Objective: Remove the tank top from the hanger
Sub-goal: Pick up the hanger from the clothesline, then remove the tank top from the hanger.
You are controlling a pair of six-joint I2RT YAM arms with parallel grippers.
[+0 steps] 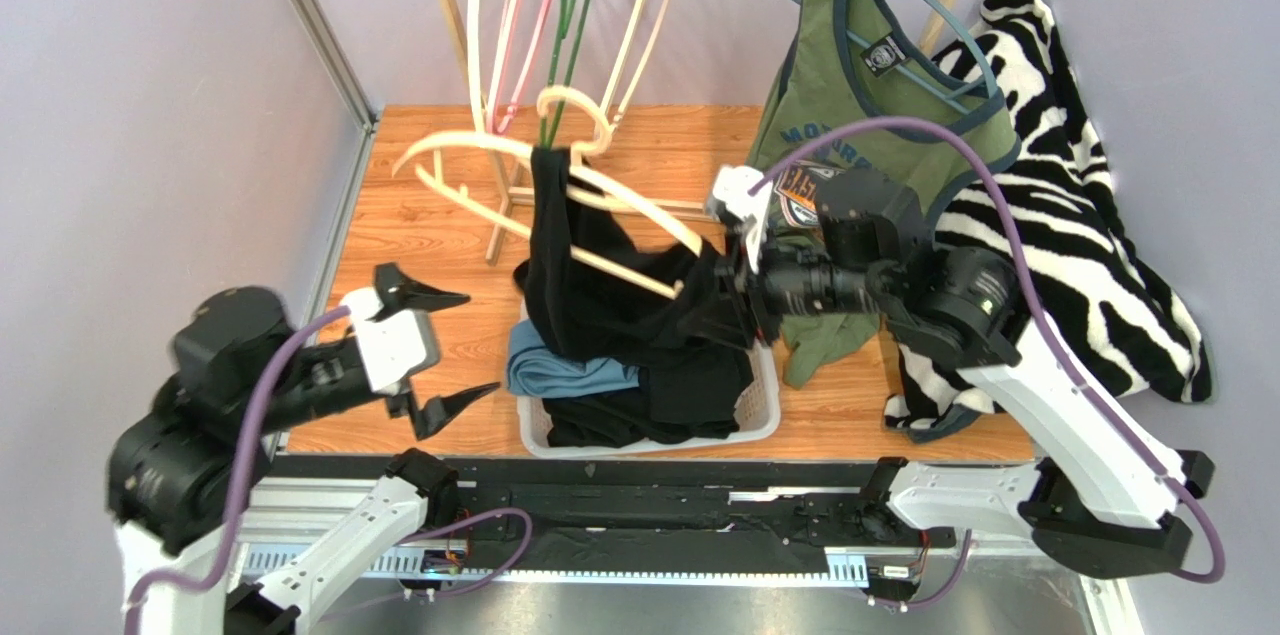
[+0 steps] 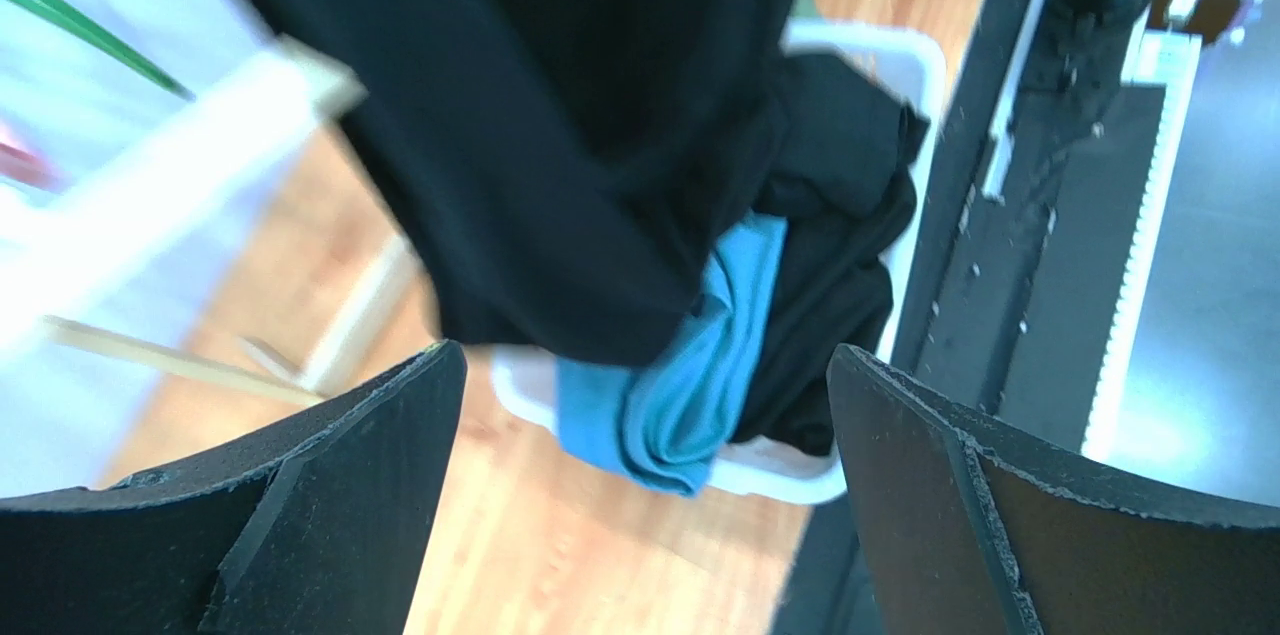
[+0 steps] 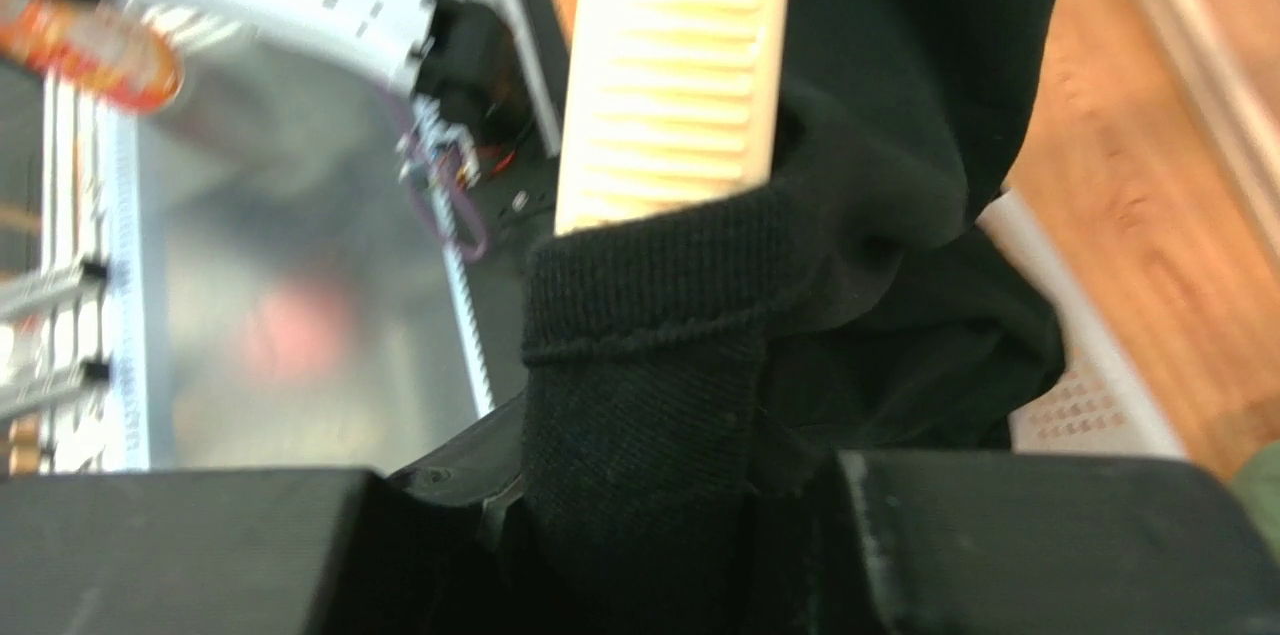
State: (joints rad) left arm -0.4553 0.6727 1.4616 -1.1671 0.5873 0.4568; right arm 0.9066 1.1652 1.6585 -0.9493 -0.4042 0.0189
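While the wooden table (image 1: pixel 436 223) spread beneath my two arms, a zebra-print cloth (image 1: pixel 1120 268) hung down its right side, beside a hanging green top (image 1: pixel 834 73). The black tank top (image 1: pixel 601 298) drooped at centre from a cream hanger (image 1: pixel 451 140), and its lower part fell into a white basket (image 1: pixel 769 418) at the table's near edge. A blue garment (image 1: pixel 559 362) lay bunched at the basket's left end. My right gripper (image 1: pixel 721 283) was clamped on the tank top's shoulder strap (image 3: pixel 646 365). Both fingers pinched the ribbed black band just below the hanger's cream arm, over which the strap was looped. My left gripper (image 1: pixel 448 350) hung spread wide and held nothing, near the basket's left side. Its two black fingers (image 2: pixel 301 515) framed the tank top and the blue garment in the wrist view without touching either.
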